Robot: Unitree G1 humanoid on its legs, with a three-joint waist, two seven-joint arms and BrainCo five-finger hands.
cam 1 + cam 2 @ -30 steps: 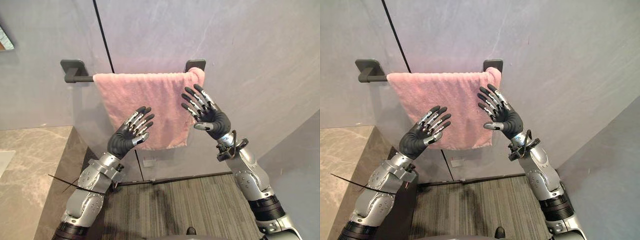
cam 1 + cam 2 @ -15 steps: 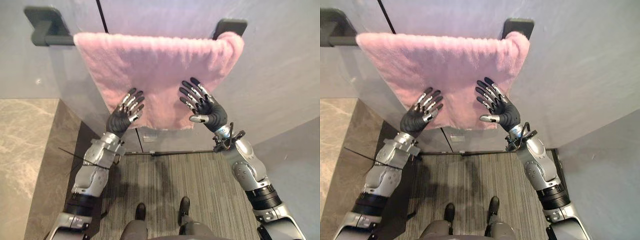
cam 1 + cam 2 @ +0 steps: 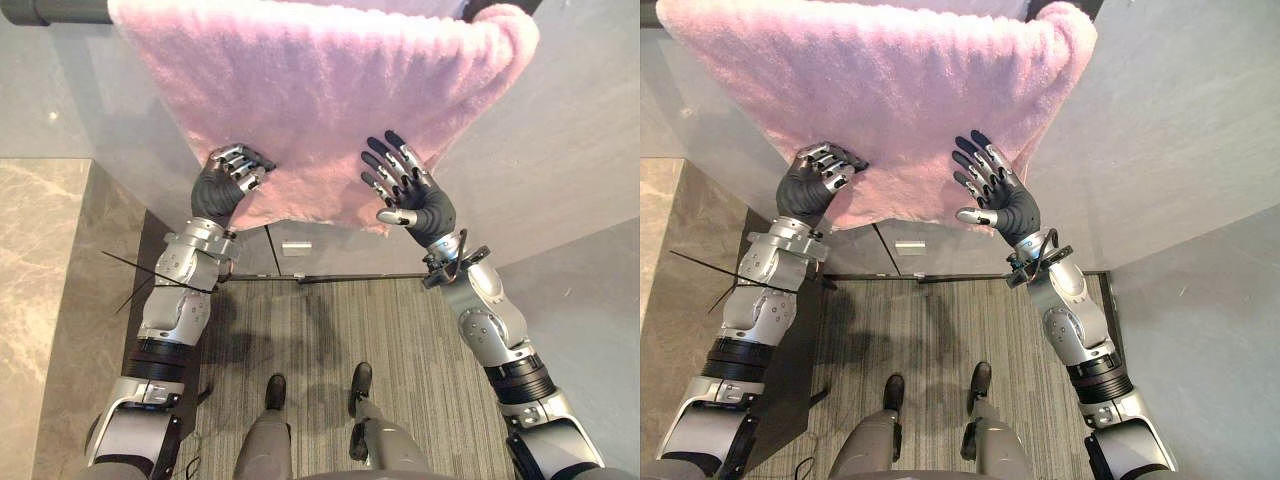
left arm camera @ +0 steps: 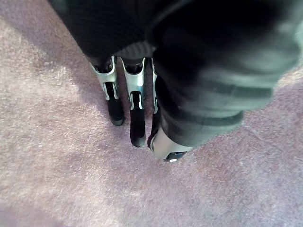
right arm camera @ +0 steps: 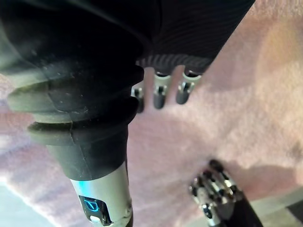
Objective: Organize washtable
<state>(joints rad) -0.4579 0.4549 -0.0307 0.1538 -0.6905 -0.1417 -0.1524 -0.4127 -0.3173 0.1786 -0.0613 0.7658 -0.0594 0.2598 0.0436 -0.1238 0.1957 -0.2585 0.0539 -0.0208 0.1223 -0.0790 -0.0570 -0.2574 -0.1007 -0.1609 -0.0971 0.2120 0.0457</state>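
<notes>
A pink towel (image 3: 320, 100) hangs over a dark bar (image 3: 50, 10) on the grey wall, bunched at its right end by the bracket. My left hand (image 3: 218, 190) is raised against the towel's lower left part. Its fingers (image 4: 137, 118) are bent, with the tips resting on the pile. My right hand (image 3: 425, 205) is held up just in front of the towel's lower right edge, open with fingers (image 5: 161, 94) spread and thumb out, holding nothing. Pink cloth (image 5: 236, 94) lies right past that hand in the right wrist view.
A stone counter (image 3: 40, 260) with a dark side panel stands at the left. Striped carpet (image 3: 330, 340) covers the floor below. A small white plate (image 3: 295, 247) sits low on the wall under the towel. A grey wall (image 3: 590, 300) closes the right side.
The camera has come closer to the wall and tipped down. My left hand has reached forward onto the towel's lower left part. The right hand stays open before the towel.
</notes>
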